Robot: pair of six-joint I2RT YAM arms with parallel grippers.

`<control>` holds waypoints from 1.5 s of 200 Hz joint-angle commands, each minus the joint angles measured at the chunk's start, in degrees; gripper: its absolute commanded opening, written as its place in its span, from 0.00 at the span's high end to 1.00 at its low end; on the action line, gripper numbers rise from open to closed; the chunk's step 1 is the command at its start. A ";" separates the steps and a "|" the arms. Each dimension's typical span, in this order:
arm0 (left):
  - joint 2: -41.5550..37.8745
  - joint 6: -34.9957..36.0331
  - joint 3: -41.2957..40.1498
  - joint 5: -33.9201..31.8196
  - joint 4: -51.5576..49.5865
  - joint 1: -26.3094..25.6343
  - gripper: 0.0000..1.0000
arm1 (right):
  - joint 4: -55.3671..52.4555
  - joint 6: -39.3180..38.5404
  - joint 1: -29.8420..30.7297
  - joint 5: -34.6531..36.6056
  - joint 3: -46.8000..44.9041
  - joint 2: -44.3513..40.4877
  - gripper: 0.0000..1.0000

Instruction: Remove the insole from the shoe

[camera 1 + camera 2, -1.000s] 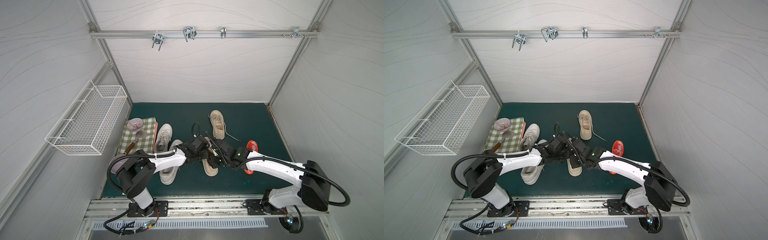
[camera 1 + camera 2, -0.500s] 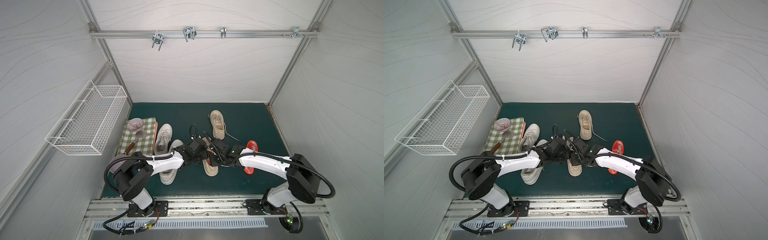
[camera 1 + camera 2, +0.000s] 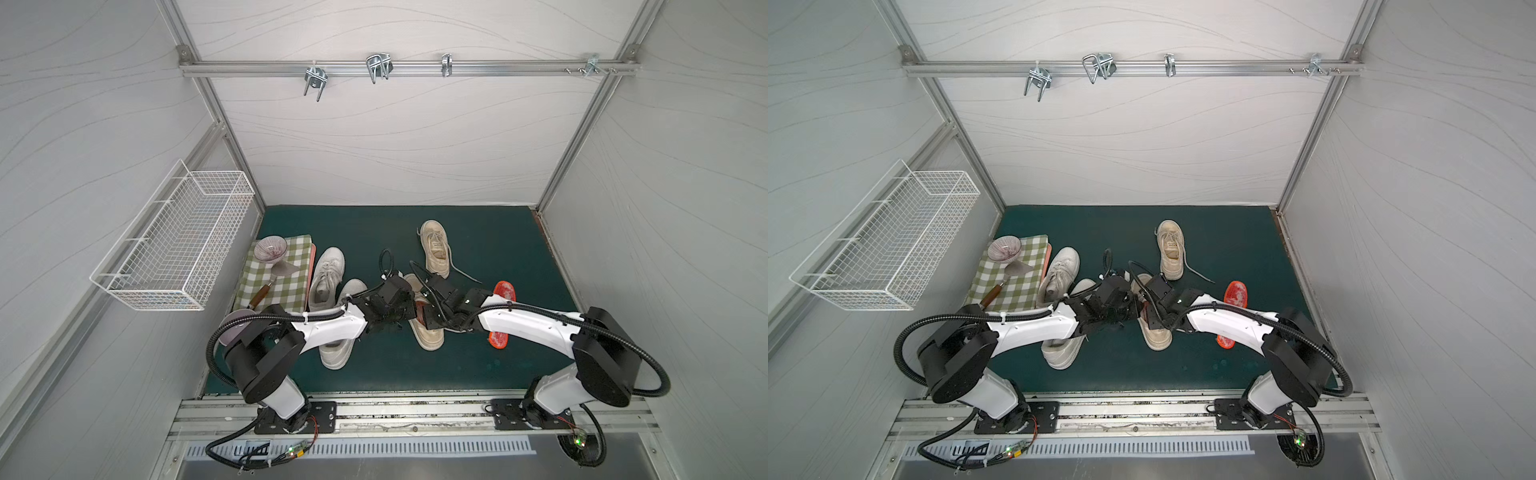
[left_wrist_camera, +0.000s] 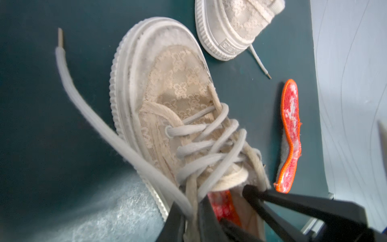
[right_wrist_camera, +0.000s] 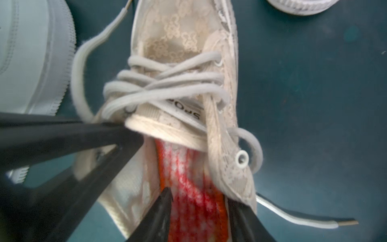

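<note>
A beige lace shoe (image 3: 430, 338) (image 3: 1156, 338) lies mid-mat with both grippers over its opening. My left gripper (image 4: 193, 209) (image 3: 407, 316) is shut on the shoe's (image 4: 173, 83) side edge, with a loose lace pinched in too. A red insole (image 5: 188, 178) (image 4: 222, 207) lies inside the shoe (image 5: 178, 35) under the tongue. My right gripper (image 5: 199, 205) (image 3: 428, 321) reaches into the opening, one finger (image 5: 163, 201) on each side of the insole, jaws apart. A second red insole (image 3: 505, 289) (image 4: 290, 134) lies loose on the mat to the right, partly under my right arm.
The other beige shoe (image 3: 434, 249) sits behind. Two white sneakers (image 3: 328, 274) lie to the left, under my left arm. A checked cloth (image 3: 286, 291) with a bowl (image 3: 270, 249) and spatula is at far left. A wire basket (image 3: 174, 245) hangs on the left wall.
My left gripper's jaws have closed on the shoe's side edge. My right gripper has shifted over the shoe's opening and its jaws stand wider.
</note>
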 commanded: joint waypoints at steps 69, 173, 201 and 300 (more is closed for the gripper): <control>-2.48 -5.15 -4.35 2.89 7.91 0.29 1.00 | -6.98 -1.68 -0.72 -0.85 3.97 7.29 0.46; -4.45 -6.12 -6.02 2.69 9.06 0.29 1.00 | -9.83 0.55 0.66 -0.72 7.09 17.23 0.46; -4.54 -6.36 -6.16 2.87 9.28 0.26 1.00 | -9.83 1.24 1.37 -0.26 7.94 19.84 0.54; -5.27 -8.63 -5.81 1.44 7.72 0.33 1.00 | -7.84 4.82 0.96 1.69 5.13 13.78 0.94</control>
